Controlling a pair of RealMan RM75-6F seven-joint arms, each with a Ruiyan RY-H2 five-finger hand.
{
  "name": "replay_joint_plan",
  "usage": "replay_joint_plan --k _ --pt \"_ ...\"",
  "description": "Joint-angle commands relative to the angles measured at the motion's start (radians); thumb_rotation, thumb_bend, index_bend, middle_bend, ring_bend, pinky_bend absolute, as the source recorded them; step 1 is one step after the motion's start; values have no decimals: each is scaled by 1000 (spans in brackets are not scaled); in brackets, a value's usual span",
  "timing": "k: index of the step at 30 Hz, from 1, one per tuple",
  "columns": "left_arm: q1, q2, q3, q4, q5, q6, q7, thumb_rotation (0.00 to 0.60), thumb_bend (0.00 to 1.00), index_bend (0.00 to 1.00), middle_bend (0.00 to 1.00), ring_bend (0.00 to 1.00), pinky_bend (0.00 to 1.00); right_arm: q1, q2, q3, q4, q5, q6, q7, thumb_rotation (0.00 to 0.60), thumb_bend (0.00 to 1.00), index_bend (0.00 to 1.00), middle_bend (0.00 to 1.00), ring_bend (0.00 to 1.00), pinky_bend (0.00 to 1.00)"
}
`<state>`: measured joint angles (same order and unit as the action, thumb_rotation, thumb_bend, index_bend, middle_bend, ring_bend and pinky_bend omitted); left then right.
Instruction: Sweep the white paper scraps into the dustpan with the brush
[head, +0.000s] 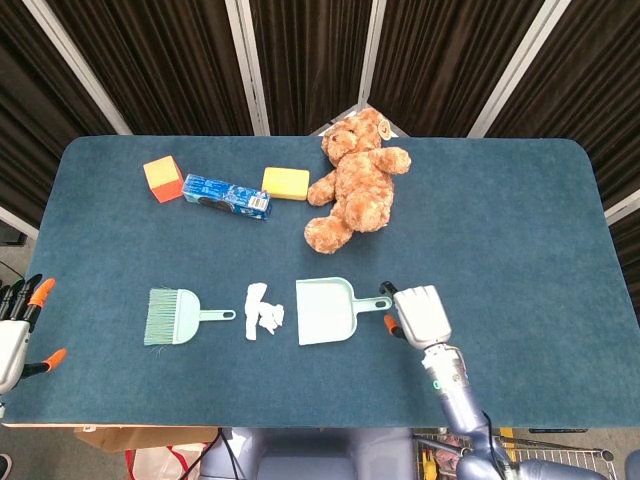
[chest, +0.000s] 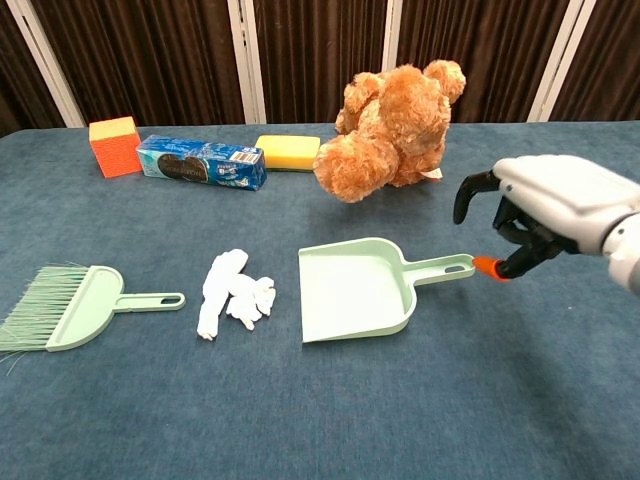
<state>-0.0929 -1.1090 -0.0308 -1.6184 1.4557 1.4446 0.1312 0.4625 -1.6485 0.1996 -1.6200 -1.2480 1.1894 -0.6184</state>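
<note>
Right hand (head: 418, 313) hovered with fingers mostly closed, holding nothing, just off the tip of the dustpan (head: 325, 311) handle, at the pan's 3 o'clock. Dustpan lay on the table (head: 500, 220), long axis 9-to-3, mouth toward 9. Paper scraps (head: 263, 311) sat just beyond that mouth, brush (head: 172, 316) further toward 9, handle pointing at the scraps. Left hand (head: 14, 335) was spread and empty at the table's 8 o'clock corner, nearer the brush.

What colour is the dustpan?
The dustpan is pale mint green, clearest in the chest view.
</note>
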Motion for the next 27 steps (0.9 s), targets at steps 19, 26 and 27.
replay_joint_plan --k 19,26,27 --pt "-6 9 -3 3 -7 -13 -31 600 0 0 0 0 22 66 -147 4 167 74 5 -55 600 326 407 943 943 916" --pt "-8 7 -2 0 -3 -16 -29 600 0 0 0 0 22 71 -149 4 178 103 6 -77 600 326 410 942 943 918" --pt "-9 7 -1 -1 -3 -17 -29 600 0 0 0 0 22 72 -150 5 183 107 5 -77 600 327 411 942 943 917"
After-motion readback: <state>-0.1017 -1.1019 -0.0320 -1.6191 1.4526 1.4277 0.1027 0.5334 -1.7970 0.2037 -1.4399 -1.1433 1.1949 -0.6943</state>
